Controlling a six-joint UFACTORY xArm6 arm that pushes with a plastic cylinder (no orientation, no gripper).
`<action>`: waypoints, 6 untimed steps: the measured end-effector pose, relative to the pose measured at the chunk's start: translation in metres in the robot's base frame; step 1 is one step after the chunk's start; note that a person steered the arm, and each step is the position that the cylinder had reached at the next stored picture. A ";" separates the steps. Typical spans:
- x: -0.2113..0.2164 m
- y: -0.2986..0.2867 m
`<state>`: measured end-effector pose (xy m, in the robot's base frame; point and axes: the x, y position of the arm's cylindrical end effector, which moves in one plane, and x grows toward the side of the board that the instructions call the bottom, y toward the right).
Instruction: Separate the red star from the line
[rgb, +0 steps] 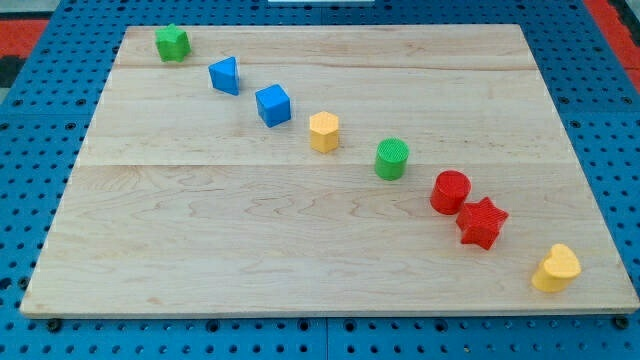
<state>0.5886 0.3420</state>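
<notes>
My tip is not in view, so I cannot tell where it stands or what state my hand is in. The red star-shaped block (482, 222) sits low on the view's right of the pale wooden counter (250, 250), touching the red cylinder block (450, 192) in a diagonal line, with the yellow heart-shaped block (556, 268) beyond. Because it is wedged against that cylinder, I judge a push toward the view's bottom-left would free it cleanly.
</notes>
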 end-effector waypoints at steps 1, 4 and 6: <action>-0.009 -0.010; -0.036 -0.193; -0.078 -0.330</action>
<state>0.5104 0.0123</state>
